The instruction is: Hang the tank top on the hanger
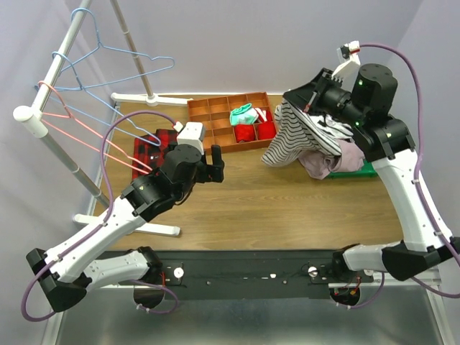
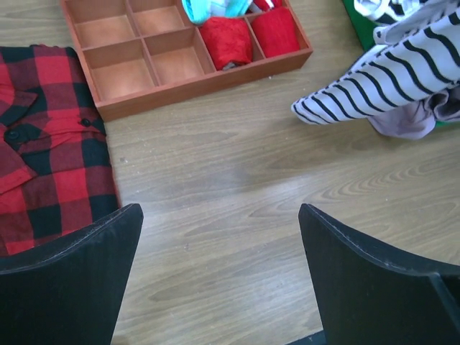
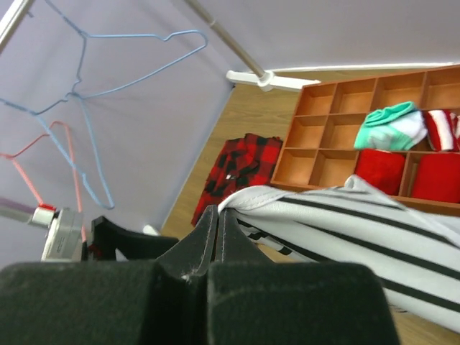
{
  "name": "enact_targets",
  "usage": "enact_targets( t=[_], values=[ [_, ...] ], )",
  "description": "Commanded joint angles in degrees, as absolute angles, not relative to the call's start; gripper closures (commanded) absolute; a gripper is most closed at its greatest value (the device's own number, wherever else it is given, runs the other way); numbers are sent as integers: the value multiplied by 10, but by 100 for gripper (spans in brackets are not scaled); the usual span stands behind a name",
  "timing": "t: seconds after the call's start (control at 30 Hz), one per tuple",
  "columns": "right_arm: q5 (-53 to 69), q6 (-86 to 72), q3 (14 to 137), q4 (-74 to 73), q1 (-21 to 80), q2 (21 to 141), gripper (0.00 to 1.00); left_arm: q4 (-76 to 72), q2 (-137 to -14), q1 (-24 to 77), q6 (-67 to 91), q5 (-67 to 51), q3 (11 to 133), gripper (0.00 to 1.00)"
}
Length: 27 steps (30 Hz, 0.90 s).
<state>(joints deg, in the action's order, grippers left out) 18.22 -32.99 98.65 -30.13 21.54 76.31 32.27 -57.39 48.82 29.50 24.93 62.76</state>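
Right of the wooden divided tray (image 1: 195,108), right pincer (image 3: 218,215) clamps the thin-striped white tank top (image 1: 302,136), left pincer (image 2: 219,215) agape; likely next: the light-blue wire hanger (image 3: 126,35).

left wrist view: plaid shirt (image 2: 50,144) cut by left edge, tank top (image 2: 388,79) by right; green item (image 1: 366,171) mostly under clothes (image 1: 338,159)

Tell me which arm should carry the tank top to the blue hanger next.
Right. The right gripper is shut on the tank top, holding its edge up. The left gripper is open and empty over the bare table, though nearer the hanger.
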Motion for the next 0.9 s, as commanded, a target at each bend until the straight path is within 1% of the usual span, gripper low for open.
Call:
enact_targets(
  t=[0.0, 0.03, 0.1, 0.17, 0.23, 0.27, 0.33, 0.37, 0.43, 0.47, 0.5, 0.57, 0.6, 0.67, 0.7, 0.73, 0.8, 0.83, 0.87],
  values=[
    [268, -369, 939, -250, 233, 710, 99, 327, -546, 481, 311, 300, 646, 1],
    [284, -371, 925, -244, 241, 710, 99, 328, -542, 476, 314, 305, 645, 1],
    [277, -365, 927, -249, 270, 720, 99, 322, -538, 470, 316, 308, 642, 1],
    [258, -348, 974, -271, 284, 753, 99, 316, -535, 461, 318, 308, 641, 1],
    [254, -335, 1040, -309, 290, 786, 99, 315, -537, 458, 320, 304, 642, 1],
    [251, -335, 1097, -313, 290, 798, 99, 314, -537, 455, 322, 303, 642, 1],
    [235, -333, 1144, -322, 290, 830, 99, 314, -537, 454, 324, 302, 641, 1],
    [231, -332, 1189, -330, 290, 841, 99, 314, -537, 452, 326, 302, 640, 1],
    [246, -334, 1195, -337, 290, 850, 99, 315, -532, 448, 329, 302, 635, 1],
    [253, -337, 1180, -329, 290, 843, 99, 316, -530, 447, 330, 303, 632, 1],
    [257, -342, 1111, -316, 291, 832, 99, 316, -524, 445, 333, 305, 625, 1],
    [260, -362, 1035, -264, 290, 786, 99, 313, -517, 443, 337, 309, 614, 1],
    [259, -370, 956, -250, 292, 770, 99, 310, -512, 439, 345, 313, 603, 1],
    [260, -385, 873, -212, 302, 726, 99, 304, -510, 434, 352, 309, 593, 1],
    [258, -389, 831, -199, 321, 711, 99, 305, -512, 432, 359, 307, 588, 1],
    [252, -395, 744, -173, 333, 701, 99, 305, -511, 429, 373, 307, 583, 1],
    [248, -417, 661, -136, 385, 670, 99, 294, -511, 428, 391, 307, 557, 1],
    [218, -422, 612, -102, 407, 661, 98, 288, -512, 426, 411, 303, 546, 1],
    [200, -428, 533, -85, 432, 653, 95, 277, -512, 425, 419, 300, 535, 1]
  ],
)
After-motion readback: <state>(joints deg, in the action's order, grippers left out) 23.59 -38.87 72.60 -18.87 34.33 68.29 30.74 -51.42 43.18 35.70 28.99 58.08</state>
